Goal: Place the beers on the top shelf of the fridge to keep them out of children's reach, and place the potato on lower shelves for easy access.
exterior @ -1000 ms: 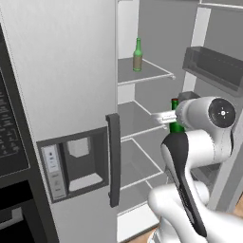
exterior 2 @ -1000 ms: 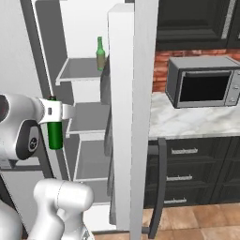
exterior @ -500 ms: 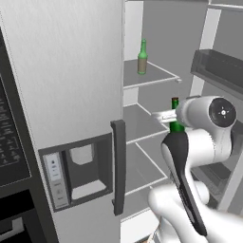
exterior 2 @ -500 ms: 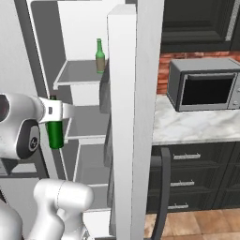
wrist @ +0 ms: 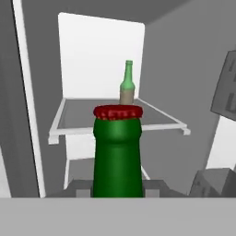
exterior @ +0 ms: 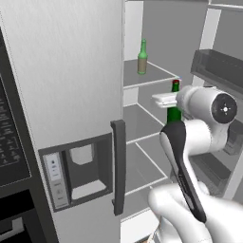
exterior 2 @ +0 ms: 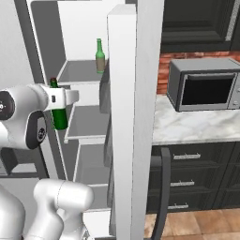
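The tool (exterior 2: 60,99) is clamped on the dark green beer bottle (exterior 2: 59,115), held below the top shelf (exterior 2: 79,77) where the olive-green bottle (exterior 2: 100,56) stands, so lifting in could catch the shelf's rim or topple that bottle.

White rounded arm (exterior: 190,209), dark joint band, round grey end cap, white claw (exterior 2: 63,98)

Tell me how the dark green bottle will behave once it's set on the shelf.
The dark green bottle is tall and slim, so probably tippy if released tilted. It looks like smooth glass, likely slippery and breakable. The paler bottle stands upright on the top shelf, so flat placement should hold.
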Available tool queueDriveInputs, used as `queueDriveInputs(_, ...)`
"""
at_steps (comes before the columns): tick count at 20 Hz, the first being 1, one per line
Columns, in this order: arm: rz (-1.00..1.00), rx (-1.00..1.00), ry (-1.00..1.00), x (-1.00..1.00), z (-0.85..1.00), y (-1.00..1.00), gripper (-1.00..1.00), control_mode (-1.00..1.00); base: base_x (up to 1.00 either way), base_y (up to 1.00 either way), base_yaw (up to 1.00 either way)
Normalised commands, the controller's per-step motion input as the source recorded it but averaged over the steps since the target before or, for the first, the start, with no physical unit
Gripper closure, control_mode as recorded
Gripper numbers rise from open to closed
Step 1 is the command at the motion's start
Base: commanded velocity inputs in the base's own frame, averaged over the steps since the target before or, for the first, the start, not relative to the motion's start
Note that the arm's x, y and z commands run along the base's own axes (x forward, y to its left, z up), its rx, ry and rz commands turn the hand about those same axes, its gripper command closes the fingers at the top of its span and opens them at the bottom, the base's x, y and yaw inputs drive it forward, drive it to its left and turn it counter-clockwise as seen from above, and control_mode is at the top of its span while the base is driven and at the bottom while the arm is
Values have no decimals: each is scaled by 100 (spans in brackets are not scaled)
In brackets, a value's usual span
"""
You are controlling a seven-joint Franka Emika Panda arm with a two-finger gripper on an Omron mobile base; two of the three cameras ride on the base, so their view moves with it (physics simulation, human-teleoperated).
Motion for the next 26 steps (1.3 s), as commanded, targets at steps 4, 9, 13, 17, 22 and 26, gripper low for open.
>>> queueDriveInputs(4,7,3,-17,19,57,-9,100,-100,0,0,0)
queueDriveInputs(9,10,0,-5,11,40,0,100,-100,0,0,0)
queueDriveInputs(13,9,0,0,3,32,0,100,-100,0,0,0)
queueDriveInputs(17,8,1,-3,11,41,0,100,-100,0,0,0)
queueDriveInputs(22,4,0,-4,21,43,4,100,-100,0,0,0)
queueDriveInputs(26,0,2,-4,33,25,4,100,-100,0,0,0)
